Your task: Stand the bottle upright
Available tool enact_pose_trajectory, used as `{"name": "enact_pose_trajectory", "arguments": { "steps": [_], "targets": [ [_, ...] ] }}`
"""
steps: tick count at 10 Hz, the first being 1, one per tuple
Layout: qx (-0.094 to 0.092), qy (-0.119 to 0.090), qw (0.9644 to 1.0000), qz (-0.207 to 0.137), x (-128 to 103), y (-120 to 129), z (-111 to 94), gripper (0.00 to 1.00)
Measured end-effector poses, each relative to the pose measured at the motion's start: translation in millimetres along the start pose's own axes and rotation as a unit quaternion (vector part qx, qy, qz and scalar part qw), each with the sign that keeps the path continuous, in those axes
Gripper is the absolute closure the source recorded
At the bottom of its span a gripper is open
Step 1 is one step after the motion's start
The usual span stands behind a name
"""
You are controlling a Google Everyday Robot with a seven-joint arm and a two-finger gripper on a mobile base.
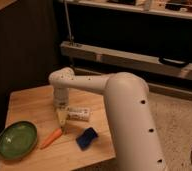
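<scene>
The bottle [78,114] is small, pale and whitish with a light label. It lies on its side near the middle of the wooden table [29,102]. My gripper [62,116] hangs from the white arm [114,95], points down at the table and sits at the bottle's left end. I cannot tell whether it touches the bottle.
An orange carrot [51,138] lies just in front of the gripper. A green bowl [17,140] sits at the table's front left corner. A blue object [86,138] lies front right, near the edge. Dark shelving [134,55] stands behind the table.
</scene>
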Motion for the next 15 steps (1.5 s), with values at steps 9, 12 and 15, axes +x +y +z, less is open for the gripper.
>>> {"name": "enact_pose_trajectory", "arguments": {
  "steps": [9,12,15],
  "targets": [
    [-0.018,-0.011,0.9996,-0.02,1.3,4.3,6.5,0.46],
    [-0.013,-0.048,0.9983,-0.029,2.2,7.5,7.7,0.46],
    [-0.004,-0.078,0.9961,-0.043,5.8,9.6,6.9,0.46]
  ]
}}
